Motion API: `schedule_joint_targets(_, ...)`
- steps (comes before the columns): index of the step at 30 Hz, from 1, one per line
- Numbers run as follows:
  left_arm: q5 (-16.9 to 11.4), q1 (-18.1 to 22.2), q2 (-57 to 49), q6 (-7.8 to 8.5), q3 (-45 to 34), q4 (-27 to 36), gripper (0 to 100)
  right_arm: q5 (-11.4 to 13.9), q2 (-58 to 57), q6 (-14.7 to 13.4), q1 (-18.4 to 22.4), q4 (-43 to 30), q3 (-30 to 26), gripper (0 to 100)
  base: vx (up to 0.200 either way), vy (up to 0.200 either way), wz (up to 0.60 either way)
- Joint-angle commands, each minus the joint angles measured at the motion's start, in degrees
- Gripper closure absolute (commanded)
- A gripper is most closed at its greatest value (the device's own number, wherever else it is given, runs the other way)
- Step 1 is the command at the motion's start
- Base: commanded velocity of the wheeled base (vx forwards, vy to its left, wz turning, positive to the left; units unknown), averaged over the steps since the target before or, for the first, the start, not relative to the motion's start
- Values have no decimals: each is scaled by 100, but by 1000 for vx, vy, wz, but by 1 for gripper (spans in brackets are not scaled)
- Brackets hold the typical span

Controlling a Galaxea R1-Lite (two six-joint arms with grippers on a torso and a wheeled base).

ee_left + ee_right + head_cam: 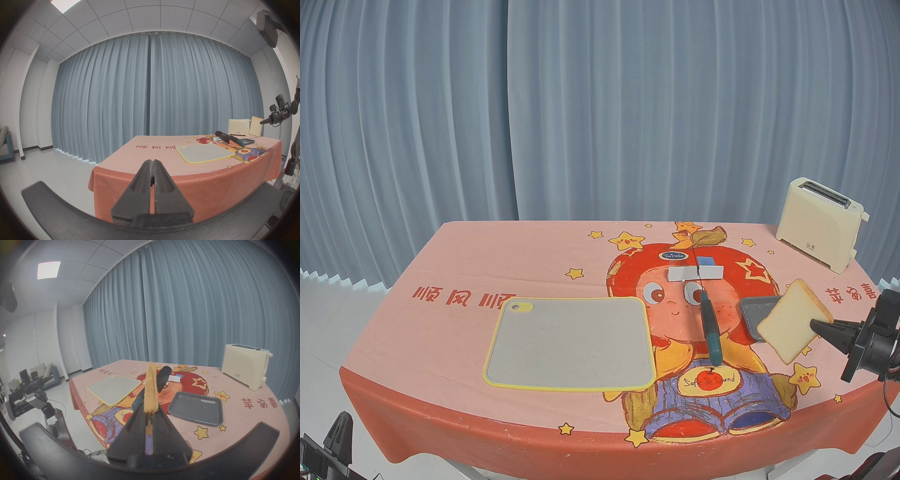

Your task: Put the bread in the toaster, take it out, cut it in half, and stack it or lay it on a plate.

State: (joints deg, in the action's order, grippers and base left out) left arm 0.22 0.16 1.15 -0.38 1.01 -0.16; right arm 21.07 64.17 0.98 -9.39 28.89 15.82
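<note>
Here, the right gripper (822,326), clamped tight on one edge of the bread (794,322), holds the slice aloft on the near side of the toaster (822,225), apart from it; loading is judged in hand, with toasting, halving and plating not yet done.

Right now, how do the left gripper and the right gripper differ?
The right gripper is shut on the bread, held clear of the table; the left gripper is shut on nothing. The right gripper is by the table's right edge; the left gripper sits off its near-left corner. Both are shut.
</note>
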Motion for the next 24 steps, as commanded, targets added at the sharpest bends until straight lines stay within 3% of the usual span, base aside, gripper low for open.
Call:
schedule_joint_targets(1, 4, 2, 8, 29, -101, -2, 100, -67, -98, -1, 33, -6, 26, 100, 0, 0, 0)
schedule_joint_targets(14, 31, 2, 8, 29, -101, -2, 100, -67, -107, 8, 33, 2, 44, 100, 0, 0, 0)
schedule_joint_targets(24, 31, 2, 8, 29, -101, -2, 100, -67, -159, 8, 33, 2, 70, 100, 0, -200, 0)
